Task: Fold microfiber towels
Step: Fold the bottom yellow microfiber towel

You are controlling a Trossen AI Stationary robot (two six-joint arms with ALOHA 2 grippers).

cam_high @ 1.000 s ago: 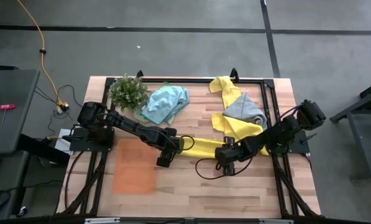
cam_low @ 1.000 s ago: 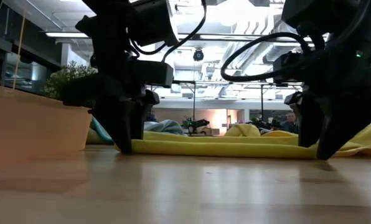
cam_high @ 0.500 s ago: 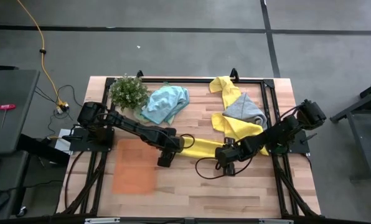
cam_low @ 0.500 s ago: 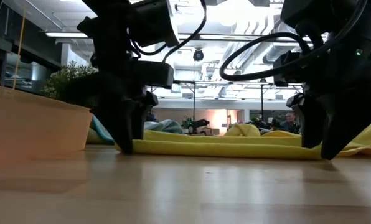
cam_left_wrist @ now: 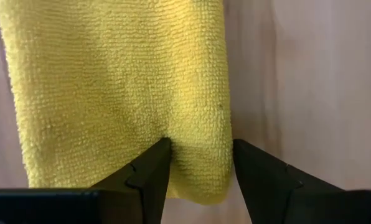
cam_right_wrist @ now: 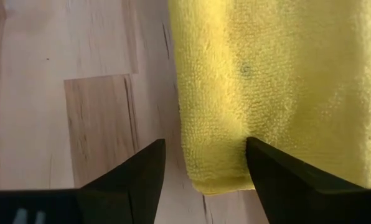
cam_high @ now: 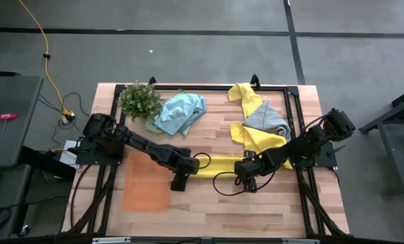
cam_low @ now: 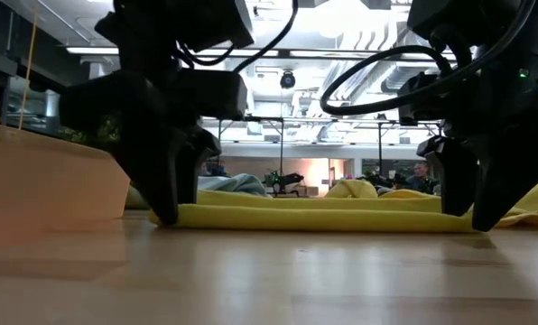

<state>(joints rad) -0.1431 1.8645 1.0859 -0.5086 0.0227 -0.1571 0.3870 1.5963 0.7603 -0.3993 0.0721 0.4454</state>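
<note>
While both arms crouch at mid-table in the high view, the yellow towel (cam_high: 219, 163) lies as a long strip running left to right between them, the left gripper (cam_high: 180, 177) down at its left end and the right gripper (cam_high: 246, 177) down at its right end. Farther back sit a blue-teal towel (cam_high: 180, 112) and a grey towel (cam_high: 266, 119) resting on more yellow cloth.

Down at table height, the strip (cam_low: 314, 215) stretches flat along the wood, each gripper standing at one end with its fingertips at the table surface.

Over to the left wrist view: the fingers (cam_left_wrist: 149, 174) are parted, and the towel's corner (cam_left_wrist: 123, 93) sits between them, cloth extending straight ahead of the jaws. Not clamped yet.

Right wrist view, same story mirrored: fingers (cam_right_wrist: 136, 177) spread, the yellow edge (cam_right_wrist: 266, 87) filling the gap and reaching beyond one finger.

Each arm owns its nearer end, so I'd judge the next move is a pinch at both corners.
</note>
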